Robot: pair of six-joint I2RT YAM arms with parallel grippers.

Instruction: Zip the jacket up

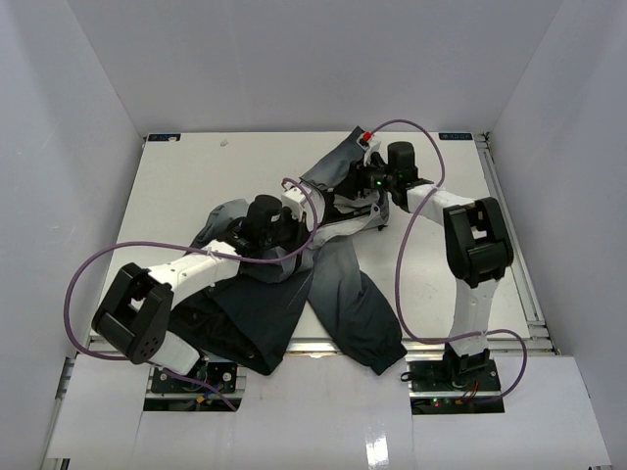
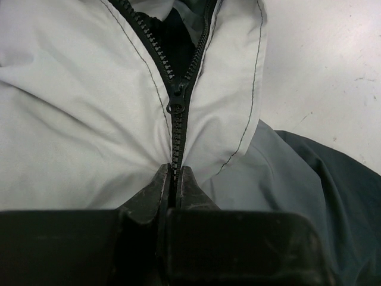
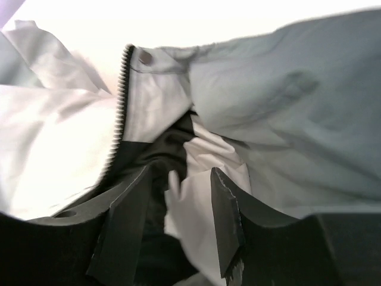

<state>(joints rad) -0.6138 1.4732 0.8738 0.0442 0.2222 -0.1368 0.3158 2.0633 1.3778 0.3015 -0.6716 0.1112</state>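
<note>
The dark jacket (image 1: 348,299) lies crumpled across the middle of the white table, sleeves trailing toward the near edge. My left gripper (image 2: 174,179) is shut on the closed zipper track, pale grey fabric bunched to both sides. The zipper slider (image 2: 177,105) sits just beyond the fingertips, and the teeth split apart above it. In the top view the left gripper (image 1: 302,227) is over the jacket's middle. My right gripper (image 3: 181,185) is open at the jacket's far end (image 1: 355,196), a loose fold of pale fabric between its fingers. An open row of zipper teeth (image 3: 121,95) runs to the left of it.
Bare white table (image 1: 196,186) stretches to the left and far side of the jacket. White enclosure walls stand on three sides. Purple cables (image 1: 404,264) loop off both arms above the table. A metal rail (image 1: 511,235) borders the table's right edge.
</note>
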